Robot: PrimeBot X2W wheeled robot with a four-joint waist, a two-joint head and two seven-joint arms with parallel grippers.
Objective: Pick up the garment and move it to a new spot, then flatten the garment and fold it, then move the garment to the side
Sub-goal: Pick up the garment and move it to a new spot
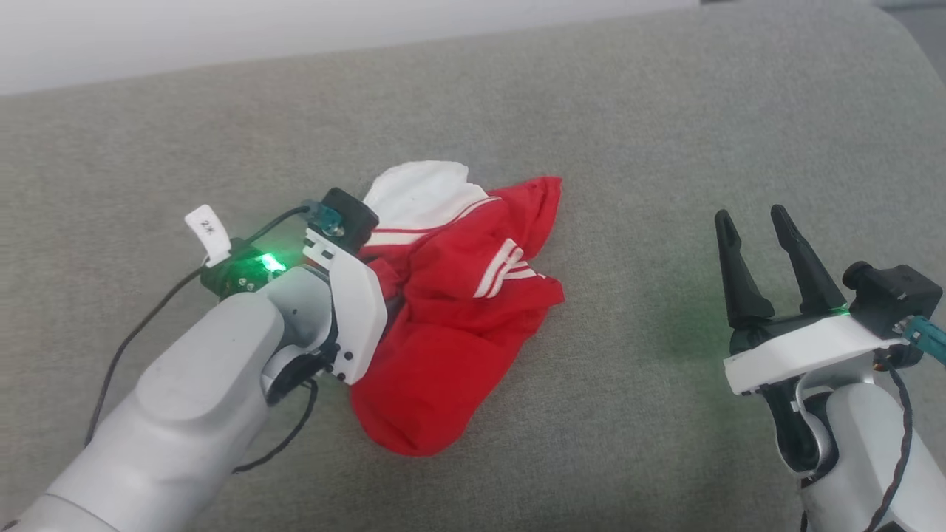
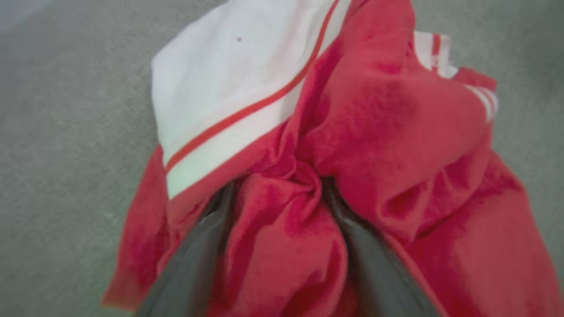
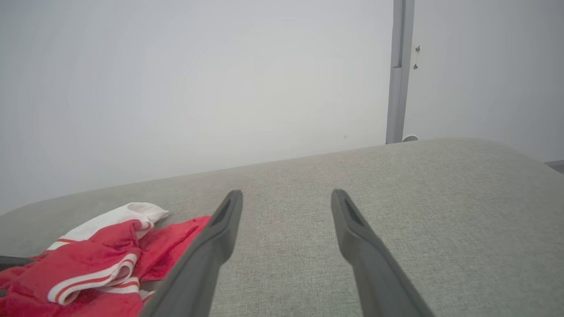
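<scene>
A small white tag (image 1: 208, 230) sticks up from the left wrist; it carries a short dark marking, too small to read with any certainty. No writing can be made out on the cloth itself.

There is one garment (image 1: 451, 332), a red jersey shirt with a white sleeve and red-and-white striped trim, lying crumpled in a heap on a grey fabric sofa cushion (image 1: 628, 111). There are two grippers, each with two long dark fingers.

The left gripper (image 2: 275, 189) is pushed into the heap from the heap's left side. In the left wrist view its two fingers stand well apart, with a bunched fold of red cloth lying between them and more red cloth draped against their outer sides. The white sleeve sits just beyond the fingertips. In the head view the white wrist housing covers the fingers, and a green light (image 1: 272, 262) glows on the wrist beside a black cable (image 1: 140, 325).

The right gripper (image 1: 754, 216) hovers over bare cushion, well apart from the garment and to its right. Its fingers are spread wide with nothing between them. In the right wrist view the garment lies at the lower left, beyond the fingers, with a pale wall (image 3: 176, 88) behind the cushion.
</scene>
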